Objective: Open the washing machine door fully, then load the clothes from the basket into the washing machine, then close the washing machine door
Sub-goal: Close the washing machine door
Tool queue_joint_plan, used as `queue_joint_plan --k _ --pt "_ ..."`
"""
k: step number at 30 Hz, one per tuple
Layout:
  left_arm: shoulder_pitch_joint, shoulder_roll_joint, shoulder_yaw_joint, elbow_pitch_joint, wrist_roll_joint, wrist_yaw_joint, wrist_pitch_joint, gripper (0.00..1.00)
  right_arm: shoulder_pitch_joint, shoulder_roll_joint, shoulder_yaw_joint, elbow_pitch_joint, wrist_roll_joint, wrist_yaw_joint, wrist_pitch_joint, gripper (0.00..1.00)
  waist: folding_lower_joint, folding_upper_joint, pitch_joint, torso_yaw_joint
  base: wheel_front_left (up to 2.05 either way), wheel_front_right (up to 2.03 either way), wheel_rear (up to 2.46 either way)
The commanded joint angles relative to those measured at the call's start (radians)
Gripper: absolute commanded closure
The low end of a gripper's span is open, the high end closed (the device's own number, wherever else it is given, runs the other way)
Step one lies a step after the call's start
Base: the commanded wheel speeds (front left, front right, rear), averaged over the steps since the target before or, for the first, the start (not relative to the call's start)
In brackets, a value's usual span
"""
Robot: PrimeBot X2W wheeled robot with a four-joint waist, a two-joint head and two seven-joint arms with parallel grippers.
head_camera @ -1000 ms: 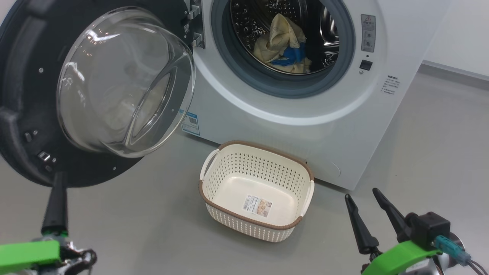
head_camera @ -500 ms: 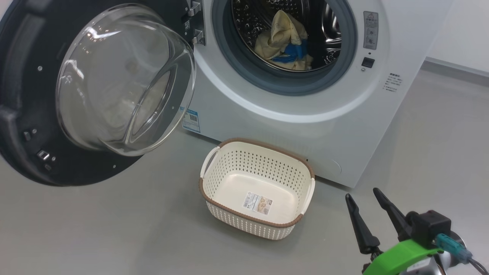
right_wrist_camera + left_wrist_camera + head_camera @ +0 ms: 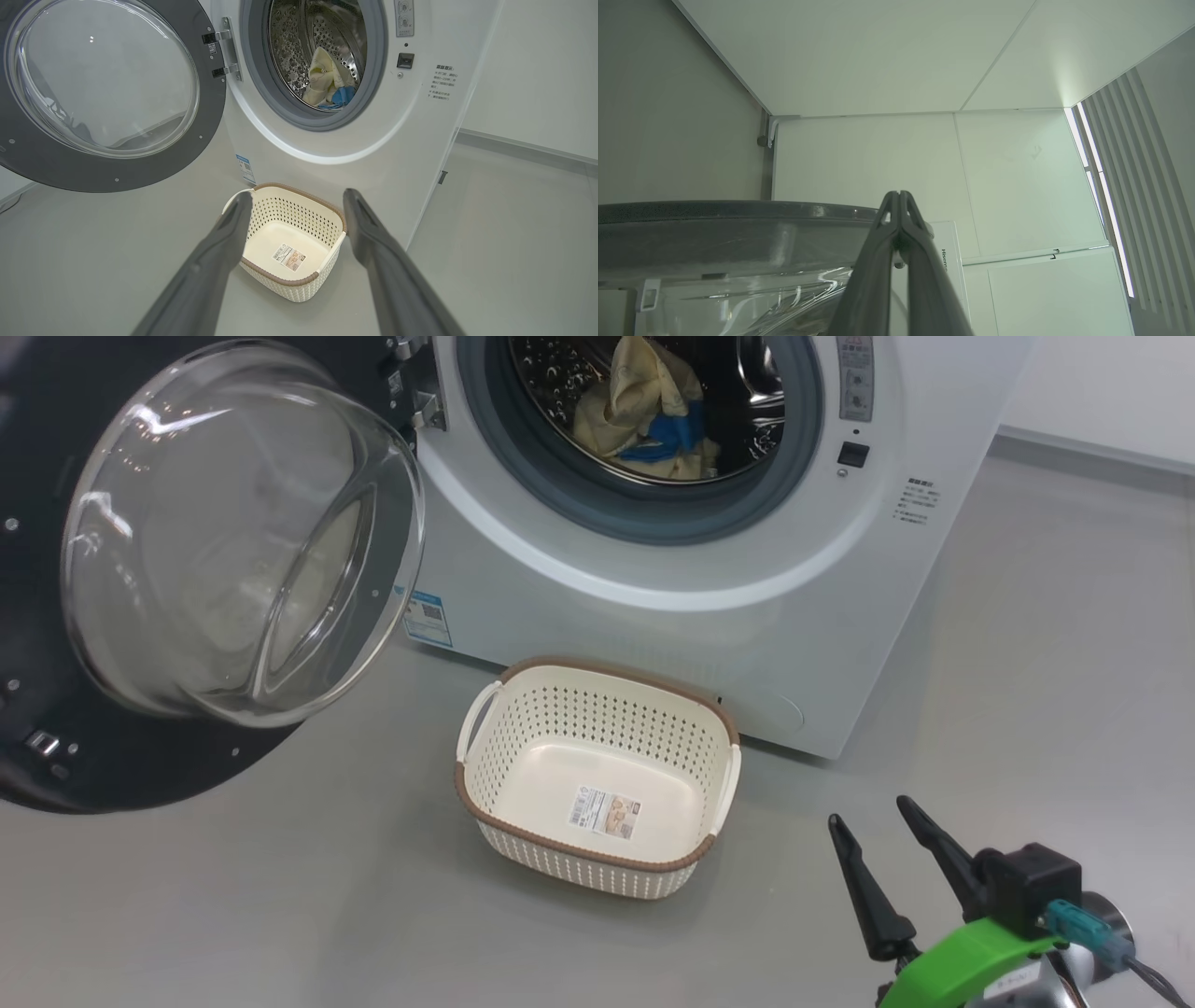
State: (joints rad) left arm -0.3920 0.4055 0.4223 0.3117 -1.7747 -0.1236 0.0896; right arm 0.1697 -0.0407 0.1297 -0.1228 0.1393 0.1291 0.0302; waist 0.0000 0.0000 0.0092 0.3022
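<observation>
the washing machine (image 3: 653, 607) stands on the grey floor (image 3: 1027, 663), white, with its drum opening exposed and a grey gasket around it. the washing machine door (image 3: 224, 532) is swung wide open to the left of the opening on its hinge, inner face toward the camera, clear glass bowl bulging out from the black rim. the basket (image 3: 597, 723) sits upright on the floor just in front of the machine, below the opening and apart from the door; 1 label sticker (image 3: 605, 812) lies on its bottom. the clothes (image 3: 644, 411) lie inside the drum, cream-yellow fabric with a blue patch. the right gripper (image 3: 868, 812) hangs at the lower right, near the basket but not touching it, its 2 fingers spread wide and holding nothing. the left gripper (image 3: 900, 196) has both fingers pressed together, tips meeting, with nothing between them; in the left wrist view it points up past the door edge, and contact with the door cannot be determined.
</observation>
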Motion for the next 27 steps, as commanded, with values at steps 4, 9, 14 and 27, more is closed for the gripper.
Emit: queue_joint_plan --k 4,9,14,27 --pt "-0.104 0.067 0.062 0.071 0.011 -0.007 0.000 1.00 -0.033 -0.027 0.026 -0.068 -0.006 0.002 0.028 0.00 0.0000 0.0000 0.041 -0.032 0.00 0.00 0.00" --pt "-0.163 0.063 0.076 0.162 0.030 -0.007 -0.012 1.00 -0.045 -0.048 0.030 -0.094 -0.003 0.002 0.049 0.00 0.0000 0.0000 0.082 -0.052 0.00 0.00 0.00" --pt "-0.203 0.056 0.078 0.218 0.050 -0.007 -0.004 1.00 -0.059 -0.066 0.034 -0.109 0.004 0.002 0.060 0.00 0.0000 0.0000 0.109 -0.066 0.00 0.00 0.00" --pt "-0.213 0.069 0.024 0.319 0.101 -0.007 0.117 1.00 -0.064 -0.067 0.028 -0.119 0.013 0.002 0.072 0.00 0.0000 0.0000 0.125 -0.062 0.00 0.00 0.00"
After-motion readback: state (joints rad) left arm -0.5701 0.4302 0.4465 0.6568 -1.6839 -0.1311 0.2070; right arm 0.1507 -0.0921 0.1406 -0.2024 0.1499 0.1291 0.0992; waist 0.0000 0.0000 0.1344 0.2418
